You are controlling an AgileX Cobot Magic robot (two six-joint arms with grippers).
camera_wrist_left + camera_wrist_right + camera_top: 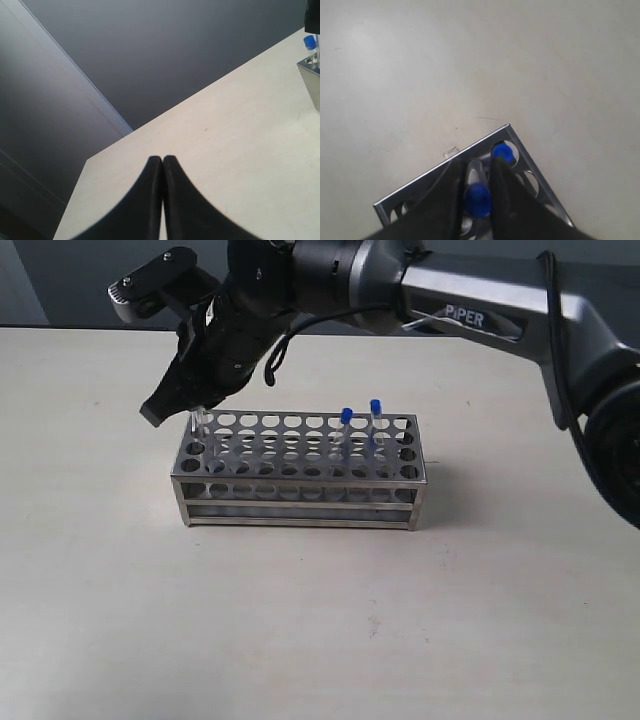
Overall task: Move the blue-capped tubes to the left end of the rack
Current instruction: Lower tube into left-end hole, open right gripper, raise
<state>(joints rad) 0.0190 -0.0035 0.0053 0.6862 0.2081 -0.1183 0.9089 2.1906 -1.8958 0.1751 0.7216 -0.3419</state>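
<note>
Presently, the pale beige flat surface [300, 640] carries everything in view. The long grey and black right arm [480, 300] reaches from the right side of the exterior view across to the left end of the rectangular shiny steel rack [300, 490]. The rack stands near the middle of the surface, one long side facing the camera, its top plate perforated with rows of round holes.

Right pincer [476, 170]: clenched on the cap of one slim clear blue-capped tube [478, 200], with a black finger [445, 210] pressed to each side of the cap. This held tube stands upright at the left end of the rack, its clear shaft entering a hole in the top plate. Just beside it, a second blue-capped tube [503, 152] sits in the corner hole at the same end, free of the fingers.

Left pincer [162, 161]: clenched on nothing, its two black tips touching each other above bare surface, well apart from the rack. Only one rack corner shows at the edge of the left wrist view.

A third blue-capped tube [346, 416] and a fourth blue-capped tube [376, 407] stand upright toward the right end of the rack, near each other, both untouched.
</note>
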